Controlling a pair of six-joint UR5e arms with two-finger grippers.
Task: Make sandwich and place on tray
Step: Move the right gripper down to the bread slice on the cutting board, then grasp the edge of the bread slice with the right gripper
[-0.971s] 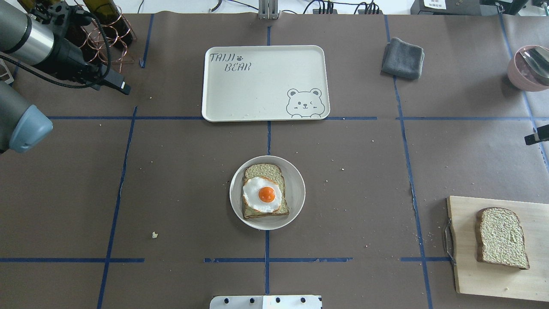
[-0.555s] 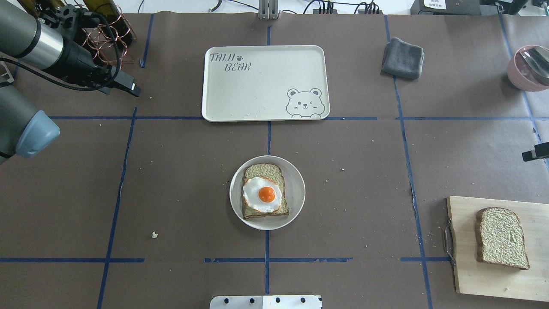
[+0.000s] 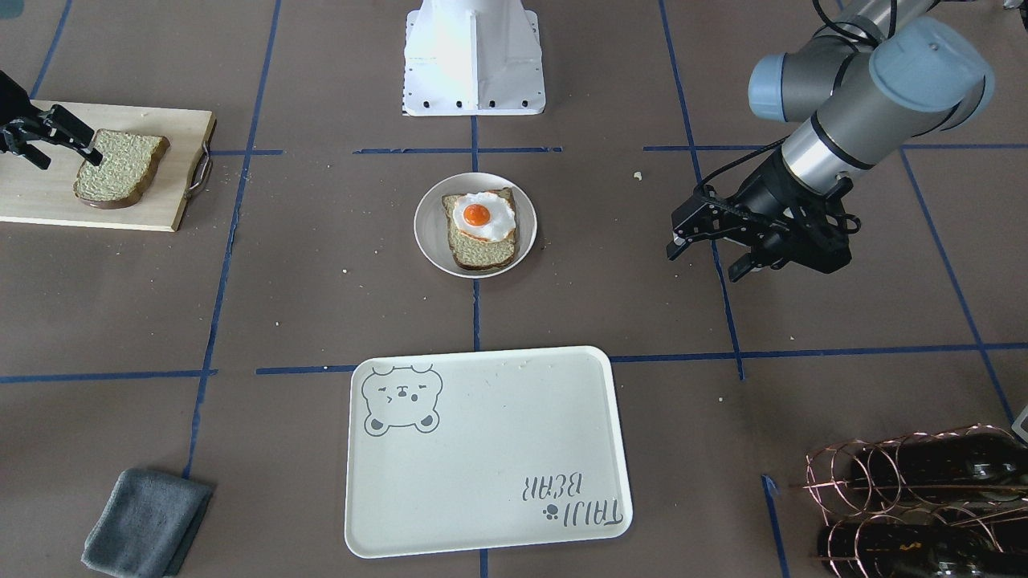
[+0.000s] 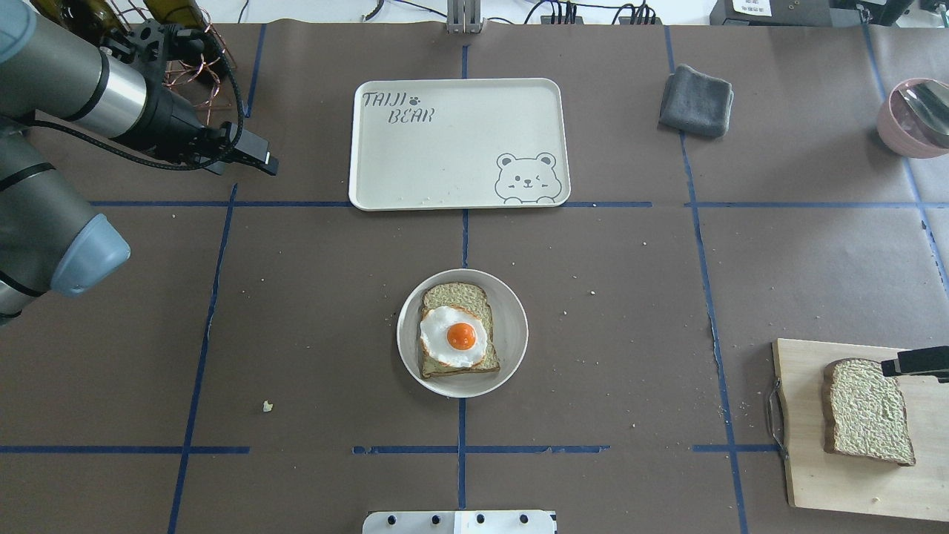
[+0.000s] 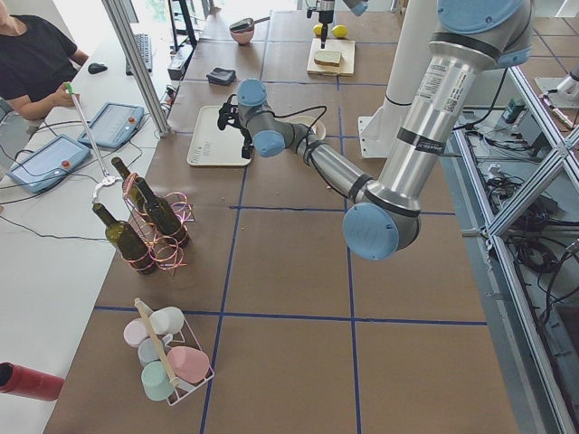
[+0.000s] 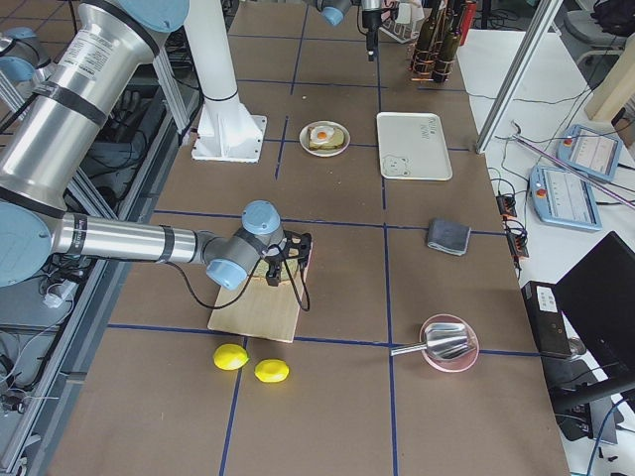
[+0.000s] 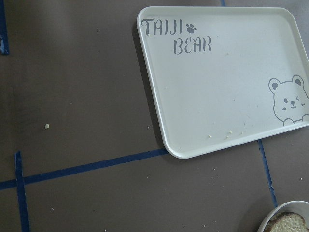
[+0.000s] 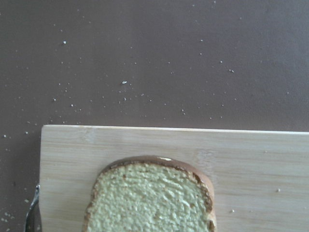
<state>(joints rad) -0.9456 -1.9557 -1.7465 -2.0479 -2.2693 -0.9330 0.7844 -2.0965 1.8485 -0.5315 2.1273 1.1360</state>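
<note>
— While both arms hang over the counter (image 3: 321,305), what does the front camera give you?
— The egg-topped slice (image 3: 482,250) lies on the round plate (image 3: 424,229) at mid-counter, with the fried egg (image 3: 480,217) on top. The left tool (image 3: 703,263) hovers well off to one side of it, jaws spread and free. The right tool (image 3: 68,156) is splayed too, with one finger over the edge of the plain slice (image 3: 120,164) on the cutting board (image 3: 48,201). The tray (image 3: 482,449) lies beyond the plate, away from the robot.
— And from overhead?
— The left tool is near the tray's short end, apart from it. Only one right finger pokes in, above the plain slice's far corner.
— The side cameras?
— From the left end, the near arm's tool hangs beside the tray. From the right end, the near arm's tool is over the board and its slice. I cannot tell whether it touches.
— The wrist cameras?
— The left one looks down on the tray, with a sliver of plate and bread in the lower corner. The right one looks straight down on the plain slice's crusted end, on the board.
</note>
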